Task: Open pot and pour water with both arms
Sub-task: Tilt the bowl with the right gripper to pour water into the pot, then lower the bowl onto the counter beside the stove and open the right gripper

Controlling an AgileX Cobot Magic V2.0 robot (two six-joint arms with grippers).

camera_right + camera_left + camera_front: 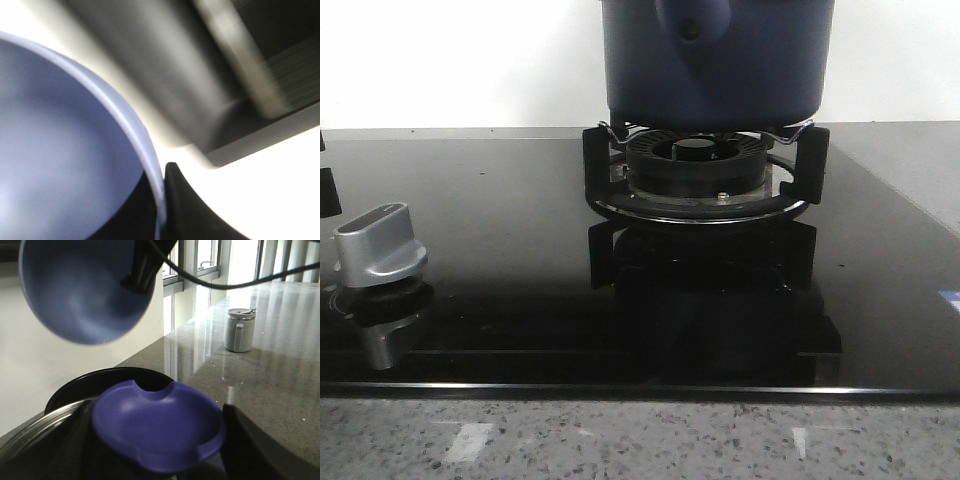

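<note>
The dark blue pot [720,70] stands on the burner grate [700,190] at the back centre of the front view, its top cut off by the frame; neither gripper shows there. In the left wrist view my left gripper [160,450] is shut on a blue-violet dished lid knob [160,425], with a steel-edged lid rim [30,432] and a black round edge [100,380] behind it. A lighter-blue bowl [75,290] hangs above, tilted. My right gripper [161,210] is shut on that bowl's pale rim [127,120], one finger inside, one outside.
A silver stove knob [380,245] sits at the left of the black glass hob [520,300]. A grey lidded cup [240,330] stands on the speckled stone counter [280,390] by the windows. A black cable [225,285] runs across above.
</note>
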